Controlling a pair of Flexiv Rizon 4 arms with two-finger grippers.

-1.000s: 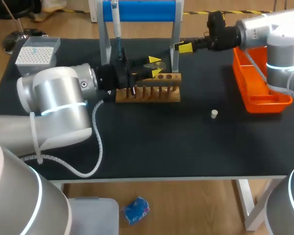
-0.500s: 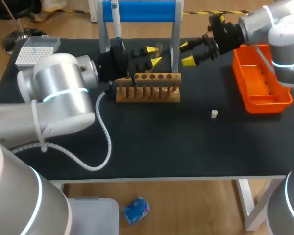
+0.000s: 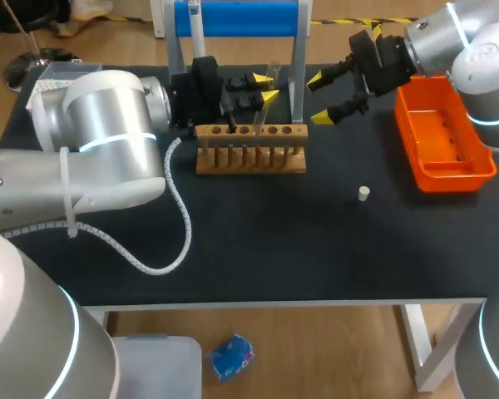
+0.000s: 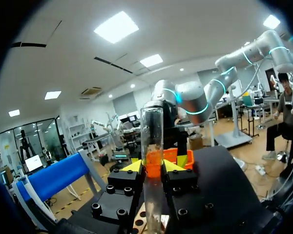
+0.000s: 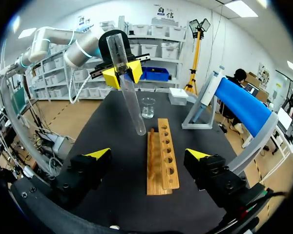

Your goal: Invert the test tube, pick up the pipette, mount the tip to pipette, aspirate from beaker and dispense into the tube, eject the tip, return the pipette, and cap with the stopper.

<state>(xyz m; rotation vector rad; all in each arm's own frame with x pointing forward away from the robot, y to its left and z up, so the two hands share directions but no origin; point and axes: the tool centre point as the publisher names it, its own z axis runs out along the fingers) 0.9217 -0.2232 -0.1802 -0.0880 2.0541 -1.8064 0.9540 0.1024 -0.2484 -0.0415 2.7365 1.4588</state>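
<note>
Test tube (image 3: 274,68) now higher above rack (image 3: 249,160), in left end effector (image 3: 266,88)

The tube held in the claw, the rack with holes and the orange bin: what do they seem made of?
The tube in the left claw looks like clear glass or clear plastic: the room shows through it. The rack looks like bare wood, light brown and matte. The orange bin seems moulded plastic, smooth and evenly coloured.
</note>
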